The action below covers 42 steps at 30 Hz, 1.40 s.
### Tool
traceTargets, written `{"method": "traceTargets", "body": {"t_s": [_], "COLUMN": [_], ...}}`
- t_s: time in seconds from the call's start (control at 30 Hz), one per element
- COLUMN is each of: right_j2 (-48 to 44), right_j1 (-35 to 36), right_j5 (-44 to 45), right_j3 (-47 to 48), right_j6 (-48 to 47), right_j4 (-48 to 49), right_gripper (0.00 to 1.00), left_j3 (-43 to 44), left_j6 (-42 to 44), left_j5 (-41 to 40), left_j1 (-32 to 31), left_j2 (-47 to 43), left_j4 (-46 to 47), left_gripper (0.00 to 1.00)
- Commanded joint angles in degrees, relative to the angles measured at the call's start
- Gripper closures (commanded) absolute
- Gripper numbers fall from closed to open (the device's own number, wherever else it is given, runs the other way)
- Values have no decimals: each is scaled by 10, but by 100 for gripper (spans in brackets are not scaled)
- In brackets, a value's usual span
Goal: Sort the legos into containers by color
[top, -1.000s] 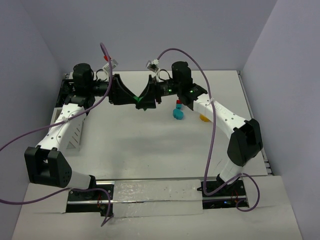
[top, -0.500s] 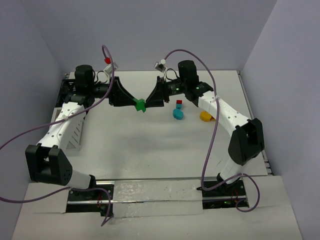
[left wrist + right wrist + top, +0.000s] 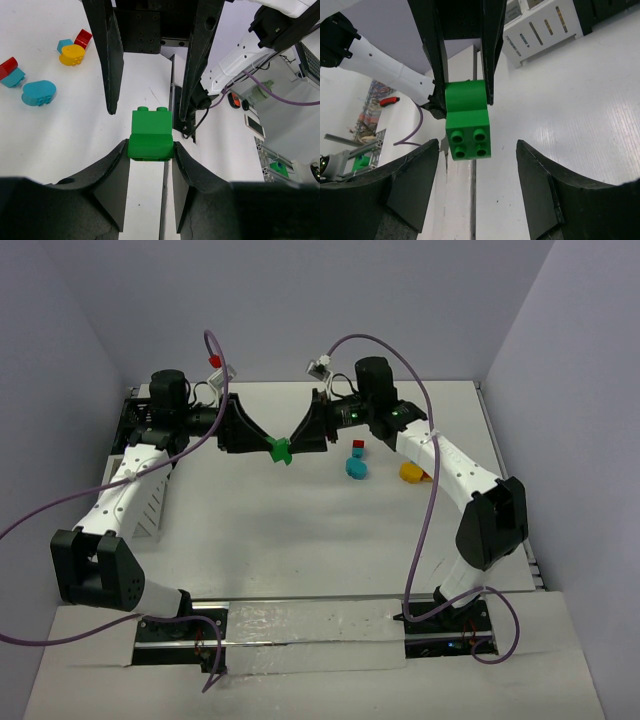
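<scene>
Within the last second the right tool [image 3: 476, 146] had drawn back a little from the green lego [image 3: 279, 450] and tilted up. It had been already open at the lego; at this moment its 2 fingers still stood spread, 1 on each side of the lego and clear of it. The left tool [image 3: 150, 150] had not let go: its fingers stayed clamped on the lego's lower half, holding it up off the table [image 3: 300, 530], studs toward the right tool. I judged this a hand-over not yet made, so the green lego had still reached no container.

A red lego [image 3: 358, 445], a cyan lego [image 3: 355, 468] and a yellow lego [image 3: 410, 472] lay loose to the right of the green lego. The white container [image 3: 542, 32] sat well to the green lego's left, largely hidden behind the left arm from above. A dark shape [image 3: 612, 10] cut off at the right wrist view's corner might have been the black container; I could not tell. Neither container's contents showed, and the right arm covered part of the yellow lego.
</scene>
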Motion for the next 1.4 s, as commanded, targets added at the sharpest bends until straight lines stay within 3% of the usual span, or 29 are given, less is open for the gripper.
{"method": "traceTargets", "body": {"t_s": [0.0,0.23,0.3,0.57,0.63,0.67,0.83,1.17,1.27,1.37], "right_j2": [9,12,12,16,14,14,10,-8,-11,-11], "right_j1": [11,16,18,22,23,23,11,-26,-28,-28], "right_j5": [-14,-14,-17,-34,-36,-36,-33,-25,-6,21], "right_j3": [42,41,41,43,42,41,38,24,20,19], "right_j6": [3,-9,-13,1,5,5,-5,-70,-88,-103], "right_j4": [23,11,8,22,26,26,14,-61,-72,-79], "right_gripper": [31,36,41,80,98,100,100,100,100,100], "left_j3": [29,27,27,29,30,31,47,87,114,127], "left_j6": [1,-8,-11,10,27,37,151,416,417,335], "left_j5": [16,16,17,0,-5,-6,-13,-56,-100,-212], "left_j1": [-1,-2,-3,-3,-2,-2,17,126,171,226], "left_j2": [-1,-3,-4,-3,-2,-2,-4,32,37,24], "left_j4": [10,21,23,-2,-25,-30,-168,-457,-470,-378], "left_gripper": [100,100,100,100,100,100,100,100,100,100]}}
